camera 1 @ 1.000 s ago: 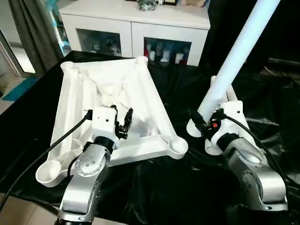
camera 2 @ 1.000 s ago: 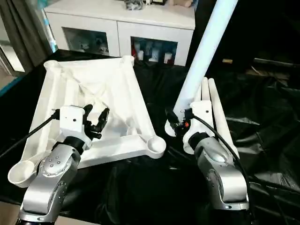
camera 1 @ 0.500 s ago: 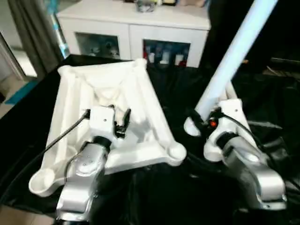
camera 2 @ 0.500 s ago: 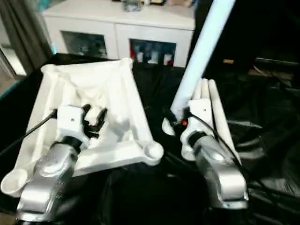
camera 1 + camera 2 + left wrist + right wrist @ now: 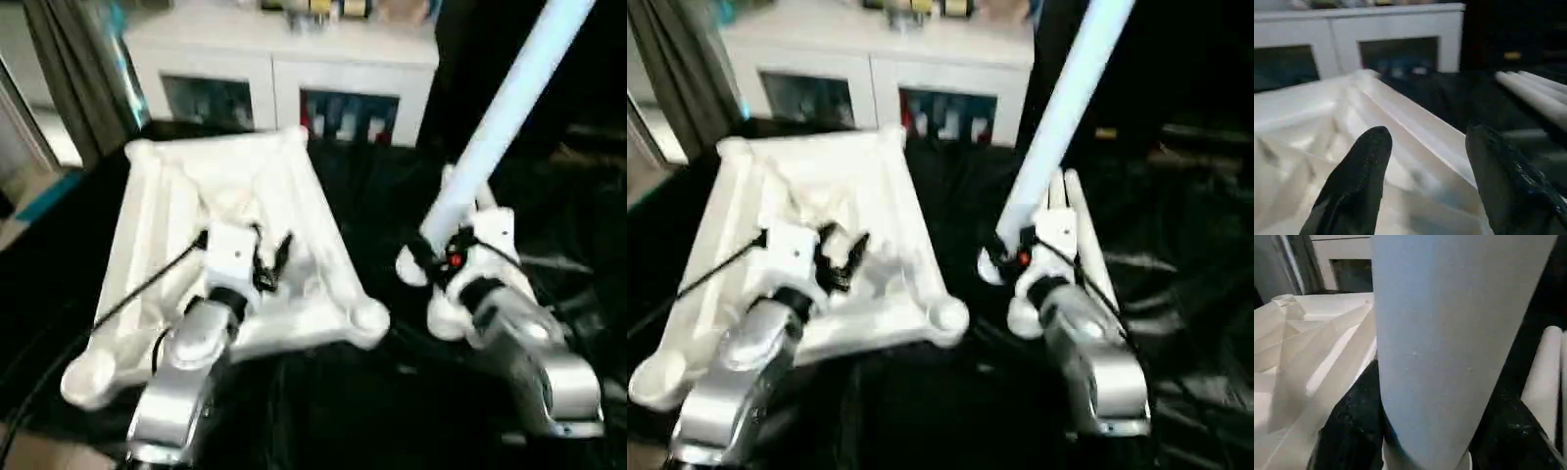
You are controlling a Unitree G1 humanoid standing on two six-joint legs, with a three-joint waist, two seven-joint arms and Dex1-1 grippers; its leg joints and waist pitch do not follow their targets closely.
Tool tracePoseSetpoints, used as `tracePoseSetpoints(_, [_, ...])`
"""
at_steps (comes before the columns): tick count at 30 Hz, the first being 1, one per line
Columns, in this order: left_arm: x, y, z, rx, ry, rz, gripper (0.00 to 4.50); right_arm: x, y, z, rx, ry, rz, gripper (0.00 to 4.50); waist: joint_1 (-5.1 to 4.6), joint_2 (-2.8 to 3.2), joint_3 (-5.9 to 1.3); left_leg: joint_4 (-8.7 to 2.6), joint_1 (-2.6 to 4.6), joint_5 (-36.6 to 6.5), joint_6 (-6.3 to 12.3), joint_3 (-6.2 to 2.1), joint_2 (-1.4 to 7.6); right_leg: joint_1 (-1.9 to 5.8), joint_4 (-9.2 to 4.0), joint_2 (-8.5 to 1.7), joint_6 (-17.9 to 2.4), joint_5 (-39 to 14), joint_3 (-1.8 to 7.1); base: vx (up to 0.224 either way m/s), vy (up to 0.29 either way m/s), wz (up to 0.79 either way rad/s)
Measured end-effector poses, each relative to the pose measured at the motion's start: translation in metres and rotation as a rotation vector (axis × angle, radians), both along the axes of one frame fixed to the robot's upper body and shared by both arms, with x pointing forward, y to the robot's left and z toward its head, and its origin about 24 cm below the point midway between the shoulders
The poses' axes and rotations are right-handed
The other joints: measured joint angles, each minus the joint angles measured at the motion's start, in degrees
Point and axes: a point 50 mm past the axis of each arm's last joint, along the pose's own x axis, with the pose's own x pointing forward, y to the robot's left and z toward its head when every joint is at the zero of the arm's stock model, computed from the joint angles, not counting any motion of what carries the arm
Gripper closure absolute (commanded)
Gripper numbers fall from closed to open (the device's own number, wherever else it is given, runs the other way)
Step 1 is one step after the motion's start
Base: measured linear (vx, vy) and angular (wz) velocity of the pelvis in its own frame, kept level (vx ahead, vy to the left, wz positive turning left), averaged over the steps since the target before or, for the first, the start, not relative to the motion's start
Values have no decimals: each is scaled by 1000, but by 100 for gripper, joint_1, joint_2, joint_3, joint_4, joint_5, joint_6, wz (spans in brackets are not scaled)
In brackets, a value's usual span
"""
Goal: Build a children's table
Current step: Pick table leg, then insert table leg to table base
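From my head, looking down, the white table top lies upside down on the black cloth, ribs up, left of centre. My left claw hangs over its near half, fingers spread, nothing in them. To the right, my right claw grips a long white leg near its thick end; the leg rises steeply, leaning up and to the right. More legs lie on the cloth just behind that claw. A white cabinet with glass doors stands behind.

From my left wrist, my two black fingers stand apart above the top's ribbed underside, and the spare legs lie beyond.

From my right wrist, the leg sits clamped between my fingers, with the table top alongside.
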Motion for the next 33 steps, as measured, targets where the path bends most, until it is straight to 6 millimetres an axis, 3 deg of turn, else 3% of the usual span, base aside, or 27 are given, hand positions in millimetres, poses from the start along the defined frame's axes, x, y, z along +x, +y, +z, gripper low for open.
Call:
tracePoseSetpoints(3, [-2, 0, -2, 38, 8, -88, 168, -1, 0, 1, -2, -2, 41, 261, 17, 8, 40, -4, 32, 16, -17, 112, 80, 21, -3, 4, -40, 37, -1, -77, -11, 1])
tracePoseSetpoints(5, [-5, -2, -3, 34, 32, -187, 140, -1, -1, 2, 0, -4, 74, 261, 37, 24, 55, -8, 58, 17, -18, 153, 102, 44, -15, 3, -48, 58, 5, -69, 2, 2])
tracePoseSetpoints(9, [-11, -10, -3, 13, 75, -395, 120, -3, -2, 3, 9, -4, 134, 261, 42, 33, 63, -37, 68, 19, -21, 172, 110, 61, -67, 2, -51, 94, 6, -16, 1, 1])
tracePoseSetpoints(13, [-17, -9, -3, 148, 162, -681, 87, -4, -6, 6, -5, -15, 196, 261, 42, 38, 60, -43, 68, 24, -21, 187, 114, 57, -81, 2, -40, 125, 11, 0, 0, 0])
tracePoseSetpoints(16, [-15, -9, -11, 215, 224, -772, 63, -4, -8, 8, -22, -31, 210, 261, 40, 45, 59, -46, 67, 60, -12, 220, 135, 49, -78, 2, -46, 138, 10, 0, 0, 0])
tracePoseSetpoints(19, [0, -4, -14, 305, 250, -796, 51, -4, -6, 7, -40, -31, 240, 261, 48, 52, 57, -57, 46, 73, -9, 244, 142, 20, -80, 1, -46, 142, 15, 0, 0, 0])
tracePoseSetpoints(21, [10, 2, -13, 362, 259, -800, 88, -5, -6, 6, -56, -27, 254, 261, 47, 60, 53, -81, 37, 120, 7, 258, 143, -1, -83, 1, -46, 143, 21, 0, 0, 0])
tracePoseSetpoints(23, [15, 5, -12, 393, 279, -826, 88, -6, -5, 5, -64, -21, 268, 261, 49, 66, 51, -86, 26, 126, 13, 262, 144, -16, -86, 1, -45, 142, 21, 0, 0, 0])
tracePoseSetpoints(33, [8, -3, -20, 354, 375, -962, 176, -12, -6, -5, -68, 14, 274, 261, 47, 207, 60, -100, 25, 126, 13, 273, 152, -18, -99, 1, -51, 139, 16, 0, 0, 0])
